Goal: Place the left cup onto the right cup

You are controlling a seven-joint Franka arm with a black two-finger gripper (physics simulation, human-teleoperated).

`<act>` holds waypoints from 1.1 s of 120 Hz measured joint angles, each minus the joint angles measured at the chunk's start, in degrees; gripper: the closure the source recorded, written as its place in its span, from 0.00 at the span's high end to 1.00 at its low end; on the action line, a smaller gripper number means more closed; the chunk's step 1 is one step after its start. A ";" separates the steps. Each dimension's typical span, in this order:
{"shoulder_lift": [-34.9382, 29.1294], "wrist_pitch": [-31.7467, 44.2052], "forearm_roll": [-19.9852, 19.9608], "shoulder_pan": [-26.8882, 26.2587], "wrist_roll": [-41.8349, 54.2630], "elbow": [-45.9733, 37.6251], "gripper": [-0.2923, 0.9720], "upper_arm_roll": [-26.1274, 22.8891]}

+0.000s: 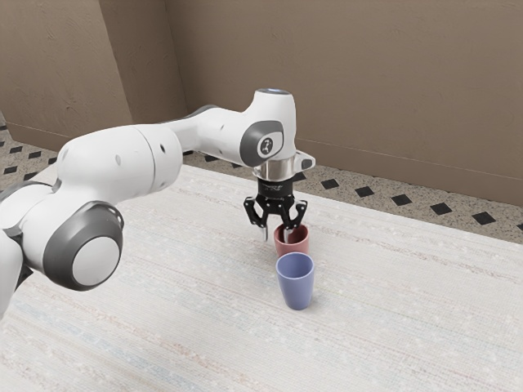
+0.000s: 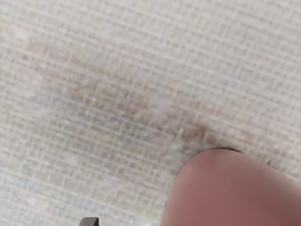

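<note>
A dusty-red cup (image 1: 295,242) stands upright on the pale woven tabletop (image 1: 163,327). A blue-violet cup (image 1: 295,280) stands upright just in front of it, nearly touching. My black gripper (image 1: 275,234) points straight down at the red cup's rim on the side toward the exterior view's left. Its fingers are spread open, one outside the cup wall and the other over the cup's mouth, with the wall between them. In the wrist view the red cup (image 2: 230,188) looms blurred right under my hand, and a dark fingertip (image 2: 89,221) peeks in beside it.
The tabletop stretches wide around both cups. Behind the table lie a tiled floor (image 1: 409,196) and brown walls (image 1: 368,73). My white arm (image 1: 122,163) comes in from the exterior view's left.
</note>
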 joint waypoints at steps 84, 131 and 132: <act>-0.01 0.01 0.00 -0.13 -0.04 0.36 0.29 0.08; -0.01 -0.02 0.08 -0.13 -0.04 0.36 0.23 0.18; -0.01 -0.02 0.08 -0.13 -0.05 0.36 0.23 0.18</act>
